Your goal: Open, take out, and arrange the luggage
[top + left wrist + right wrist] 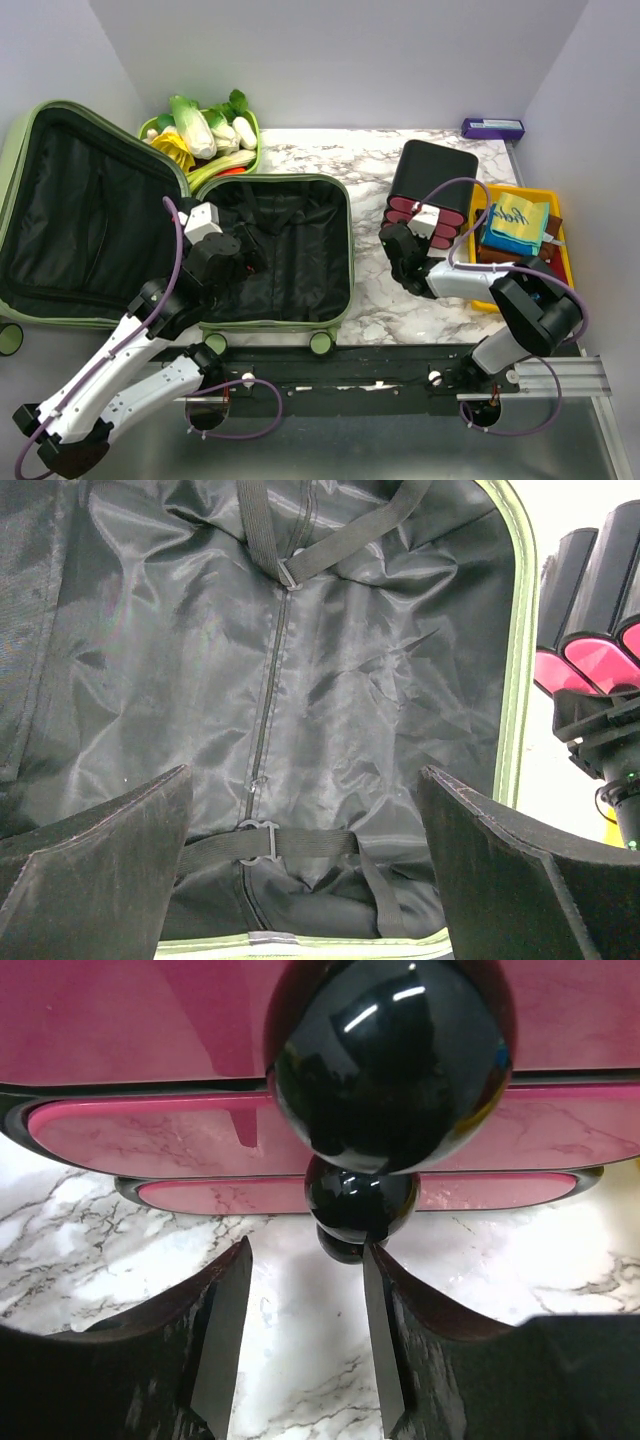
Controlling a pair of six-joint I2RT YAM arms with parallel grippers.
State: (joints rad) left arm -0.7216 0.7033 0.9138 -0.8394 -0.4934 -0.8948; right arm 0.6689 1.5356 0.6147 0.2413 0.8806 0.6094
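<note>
Both grippers gape, the left gripper (pixel 305 780) over the black lining (pixel 350 680) of the open luggage (pixel 349 250), the right gripper (pixel 307 1250) just before the black box (pixel 432 170).

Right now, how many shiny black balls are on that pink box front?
3 in the right wrist view: big ball on top, middle ball under it, small ball lowest. More may hide behind them.

luggage (pixel 90 220) lid cropped left, purple box (pixel 492 127) label illegible
</note>
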